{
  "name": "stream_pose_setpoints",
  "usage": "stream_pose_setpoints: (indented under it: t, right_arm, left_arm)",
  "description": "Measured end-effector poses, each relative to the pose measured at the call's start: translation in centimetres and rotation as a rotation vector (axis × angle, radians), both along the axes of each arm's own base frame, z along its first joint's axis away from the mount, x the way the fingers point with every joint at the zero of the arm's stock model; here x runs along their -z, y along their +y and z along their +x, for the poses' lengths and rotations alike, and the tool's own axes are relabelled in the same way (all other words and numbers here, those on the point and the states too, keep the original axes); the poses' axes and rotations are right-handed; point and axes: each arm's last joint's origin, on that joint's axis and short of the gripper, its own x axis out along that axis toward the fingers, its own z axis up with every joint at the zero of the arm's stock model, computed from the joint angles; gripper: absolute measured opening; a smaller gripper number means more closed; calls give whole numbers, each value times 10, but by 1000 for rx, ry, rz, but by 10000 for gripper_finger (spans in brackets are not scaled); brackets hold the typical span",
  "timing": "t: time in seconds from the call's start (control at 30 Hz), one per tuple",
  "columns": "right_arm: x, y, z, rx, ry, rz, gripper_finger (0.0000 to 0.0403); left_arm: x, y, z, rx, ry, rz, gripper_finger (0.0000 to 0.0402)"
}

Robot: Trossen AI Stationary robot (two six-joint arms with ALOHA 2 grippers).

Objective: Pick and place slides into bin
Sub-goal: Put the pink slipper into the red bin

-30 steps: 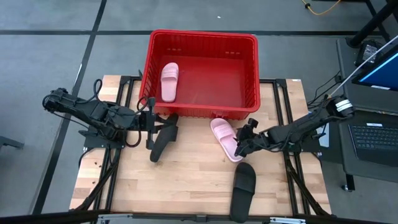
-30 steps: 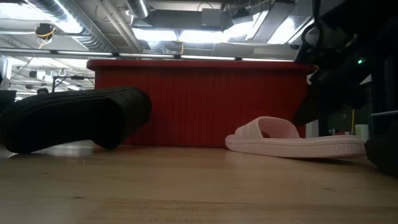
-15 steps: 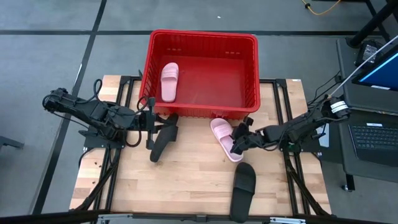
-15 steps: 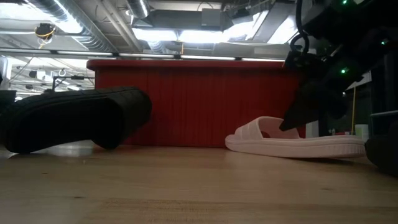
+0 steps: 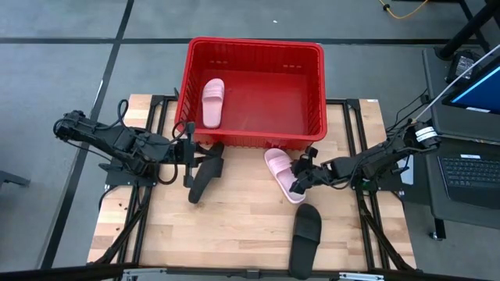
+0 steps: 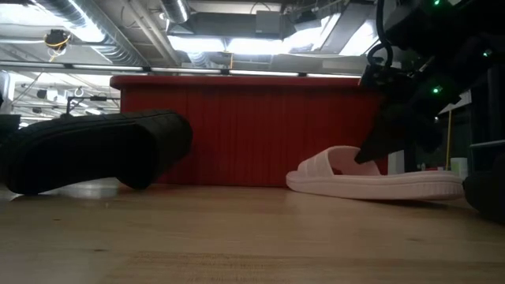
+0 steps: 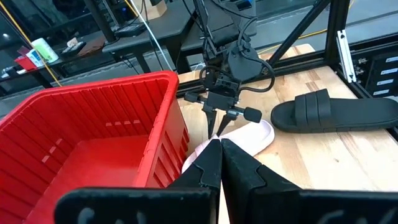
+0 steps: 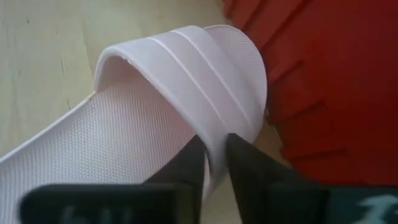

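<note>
The red bin [image 5: 254,40] stands at the table's far edge with one pale pink slide [image 5: 212,101] lying inside. A second pink slide [image 5: 281,173] lies sole-down on the table in front of the bin's right corner, and my right gripper [image 5: 298,178] is closing on its strap. My left gripper [image 5: 190,162] hangs raised near the bin's left front corner. In the left wrist view its shut fingertips [image 7: 219,146] have nothing between them. A black slide [image 5: 205,170] lies right beside it. Another black slide [image 5: 306,238] rests near the front edge. My right gripper is closing on the pink slide's strap [image 8: 217,140] at its side edge, one finger [image 8: 186,163] under the strap and the other [image 8: 244,163] outside it. The fingers slant down from the table's right. The slide stays flat on the table [image 6: 379,183].
Black frame rails [image 5: 355,140] run along both sides of the tabletop. A laptop [image 5: 473,176] and a stand sit off the table's right edge. Bare wood lies between the two black slides [image 5: 242,218].
My right gripper has gone a little toward the table's left and down onto the pink slide's strap, and its fingers are closing on it. The pink slide has stayed where it was.
</note>
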Motion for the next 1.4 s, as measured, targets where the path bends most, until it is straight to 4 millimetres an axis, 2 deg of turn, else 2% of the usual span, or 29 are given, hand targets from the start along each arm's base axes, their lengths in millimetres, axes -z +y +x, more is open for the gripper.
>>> stream_pose_setpoints:
  t: [0.13, 0.27, 0.4, 0.63, 0.93, 1.13, 1.4]
  right_arm:
    - [0, 0, 0, -4, -1, 8, 14]
    - [-6, 2, 5, -11, -18, 26, 14]
    - [-21, 5, 16, -30, -62, 29, 12]
    - [-57, 13, 38, -109, -102, 56, 12]
    - [-106, 21, 52, -137, -101, 41, 12]
    - [-140, 30, 60, -172, -179, 34, 12]
    - [-179, 32, 60, -60, -224, -152, 12]
  left_arm:
    - [0, 0, 0, 0, 0, 0, 2]
    - [0, 0, 0, -1, 0, 0, 2]
    - [0, 0, 0, -1, 0, 0, 2]
    - [0, 0, 0, 0, 1, 1, 2]
    - [-1, 0, 0, -28, -16, -40, 2]
    - [-9, -4, 3, 80, -95, -123, 3]
    - [-13, -4, 4, 59, -140, -143, 3]
